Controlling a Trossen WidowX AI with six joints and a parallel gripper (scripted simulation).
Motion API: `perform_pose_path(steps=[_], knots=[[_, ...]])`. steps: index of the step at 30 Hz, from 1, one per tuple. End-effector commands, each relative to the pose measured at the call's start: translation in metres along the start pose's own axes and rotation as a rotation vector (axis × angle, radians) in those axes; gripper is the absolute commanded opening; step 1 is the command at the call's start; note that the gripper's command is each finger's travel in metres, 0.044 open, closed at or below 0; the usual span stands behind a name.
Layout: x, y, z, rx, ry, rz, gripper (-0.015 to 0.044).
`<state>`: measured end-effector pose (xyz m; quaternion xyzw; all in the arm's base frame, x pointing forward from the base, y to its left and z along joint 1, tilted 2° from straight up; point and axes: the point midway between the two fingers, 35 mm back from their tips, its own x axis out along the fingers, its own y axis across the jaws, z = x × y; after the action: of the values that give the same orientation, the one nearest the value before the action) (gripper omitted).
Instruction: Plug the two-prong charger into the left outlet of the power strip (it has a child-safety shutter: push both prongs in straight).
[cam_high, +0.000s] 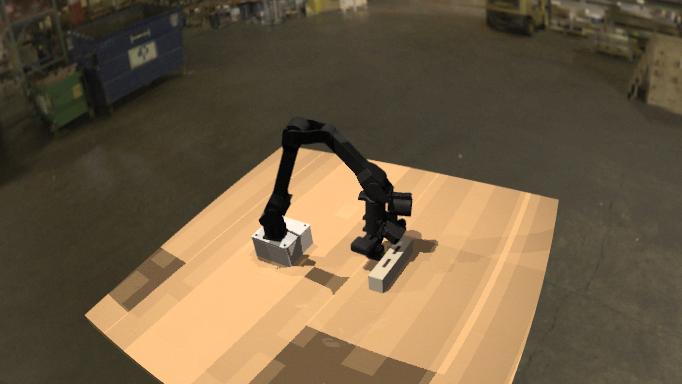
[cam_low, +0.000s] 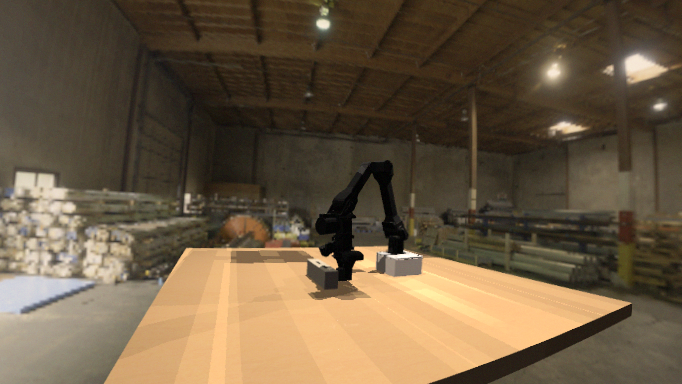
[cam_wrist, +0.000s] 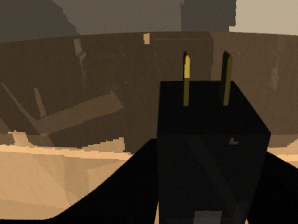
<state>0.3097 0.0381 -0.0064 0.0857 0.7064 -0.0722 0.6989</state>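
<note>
Black parallel-jaw gripper (cam_high: 368, 246) closed firmly on boxy black two-prong charger (cam_wrist: 209, 163), both brass prongs (cam_wrist: 186, 78) pointing forward, away from the wrist. Low over tan wooden table (cam_high: 480, 280), just beside long grey rectangular power strip (cam_high: 391, 264). Strip lying flat, slots facing up, long axis running toward and away from the top camera. From the wrist view, no slot visible ahead of the prongs. Needed next, by judgement: prongs turned straight down above the left outlet.
</note>
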Motion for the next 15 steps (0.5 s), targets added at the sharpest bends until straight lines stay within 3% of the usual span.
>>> perform_pose_path(steps=[1,15], knots=[[-0.0005,0.0008,0.0003,0.007,0.001,0.004,0.0],[-0.0008,0.0011,0.0038,0.007,0.001,0.004,0.0]])
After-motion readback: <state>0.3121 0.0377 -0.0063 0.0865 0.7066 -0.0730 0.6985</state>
